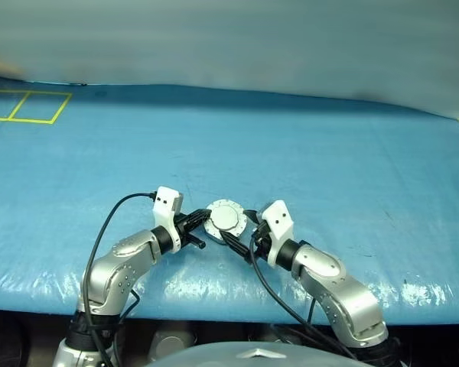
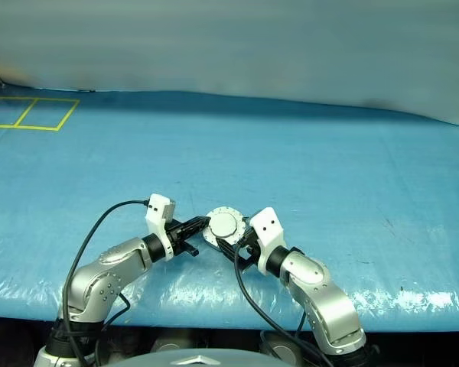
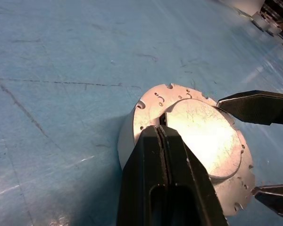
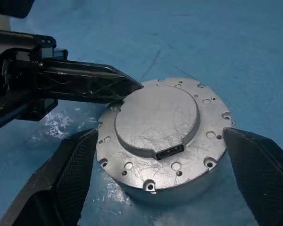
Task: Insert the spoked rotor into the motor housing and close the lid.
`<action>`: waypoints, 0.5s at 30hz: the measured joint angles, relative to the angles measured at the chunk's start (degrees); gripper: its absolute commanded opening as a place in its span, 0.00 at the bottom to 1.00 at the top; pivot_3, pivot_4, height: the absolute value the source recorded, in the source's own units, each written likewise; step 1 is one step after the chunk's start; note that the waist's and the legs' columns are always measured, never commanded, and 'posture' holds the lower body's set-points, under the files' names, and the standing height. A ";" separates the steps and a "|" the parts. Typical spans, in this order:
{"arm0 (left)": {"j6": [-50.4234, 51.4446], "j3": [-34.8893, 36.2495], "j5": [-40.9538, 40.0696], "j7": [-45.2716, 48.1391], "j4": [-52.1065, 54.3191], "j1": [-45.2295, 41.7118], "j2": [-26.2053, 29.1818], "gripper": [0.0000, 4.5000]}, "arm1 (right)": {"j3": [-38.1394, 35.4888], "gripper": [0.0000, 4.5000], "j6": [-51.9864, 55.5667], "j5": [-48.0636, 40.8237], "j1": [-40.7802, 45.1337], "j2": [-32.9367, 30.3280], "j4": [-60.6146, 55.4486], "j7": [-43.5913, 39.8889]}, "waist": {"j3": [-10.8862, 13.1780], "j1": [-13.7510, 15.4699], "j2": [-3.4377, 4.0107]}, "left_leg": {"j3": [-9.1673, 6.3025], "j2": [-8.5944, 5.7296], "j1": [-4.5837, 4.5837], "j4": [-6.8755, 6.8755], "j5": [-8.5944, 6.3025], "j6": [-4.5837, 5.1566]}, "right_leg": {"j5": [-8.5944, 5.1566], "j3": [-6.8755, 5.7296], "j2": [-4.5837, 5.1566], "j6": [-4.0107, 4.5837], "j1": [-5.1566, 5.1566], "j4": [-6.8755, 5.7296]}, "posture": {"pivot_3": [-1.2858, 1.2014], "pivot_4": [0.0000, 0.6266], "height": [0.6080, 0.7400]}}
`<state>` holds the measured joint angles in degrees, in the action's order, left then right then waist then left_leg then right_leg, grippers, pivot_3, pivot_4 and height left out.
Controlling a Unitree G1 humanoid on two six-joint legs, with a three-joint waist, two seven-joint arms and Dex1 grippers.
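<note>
Your left gripper [image 4: 132,86] has its 2 fingers pressed together, the tip resting on the lid [image 4: 156,117] at the edge of its raised circle. This lid lies closed on the motor housing [image 4: 172,190], which sits on the blue table cover [image 1: 329,153] between both arms. Your right gripper [image 4: 162,174] stands wide, 1 finger each side, not touching. I judge it heavy, stiff, smooth metal; hold it by the side wall.
</note>
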<state>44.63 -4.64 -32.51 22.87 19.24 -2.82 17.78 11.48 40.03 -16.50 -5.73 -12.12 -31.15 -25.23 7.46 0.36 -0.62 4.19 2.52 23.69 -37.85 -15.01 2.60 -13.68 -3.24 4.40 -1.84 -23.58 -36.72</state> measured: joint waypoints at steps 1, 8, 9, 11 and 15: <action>0.02 -0.08 0.13 0.16 -0.03 -0.14 0.20 0.00 | -1.18 0.99 1.03 -1.33 -0.35 0.96 -0.32 0.44 | 0.02 0.01 -0.01 | 0.01 0.00 0.00 0.00 0.00 0.00 | 0.00 0.00 0.00 0.00 -0.01 -0.01 | 0.52 0.24 1.00; 0.08 -0.41 0.97 0.99 -0.31 -1.01 0.33 0.00 | -8.94 0.99 8.25 -10.82 -1.01 10.06 0.31 6.92 | 0.18 0.06 -0.03 | 0.01 -0.02 0.09 0.00 0.00 0.00 | 0.02 0.08 0.00 -0.03 -0.05 0.00 | 0.52 0.24 1.00; 0.08 -0.42 1.00 1.02 -0.31 -1.01 0.32 0.00 | -10.32 0.99 9.10 -11.82 -0.87 11.61 1.19 8.19 | 0.19 0.07 -0.01 | 0.01 -0.01 0.09 0.00 0.00 0.00 | 0.02 0.08 0.00 -0.03 -0.06 0.00 | 0.52 0.24 1.00; 0.08 -0.44 1.05 1.13 -0.31 -1.02 0.33 0.00 | -12.17 0.99 10.51 -13.70 -0.64 13.50 2.70 9.81 | 0.24 0.07 0.05 | 0.01 -0.02 0.10 0.00 0.00 0.00 | 0.03 0.09 0.00 -0.03 -0.05 0.00 | 0.52 0.24 1.00; 0.10 -0.49 1.37 1.47 -0.31 -1.21 0.47 0.00 | -14.82 0.99 13.27 -18.35 -0.27 16.21 5.59 12.37 | 0.30 0.06 0.14 | 0.02 -0.02 0.11 0.00 0.00 0.00 | 0.03 0.11 -0.02 -0.04 0.00 -0.02 | 0.52 0.24 1.00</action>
<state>44.72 -5.13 -31.14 24.34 18.92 -4.03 18.25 -3.34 53.30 -34.85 -6.00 4.10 -25.56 -12.86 7.76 0.43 -0.48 4.21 2.50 23.80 -37.85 -15.00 2.60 -13.65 -3.13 4.38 -1.88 -23.59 -36.74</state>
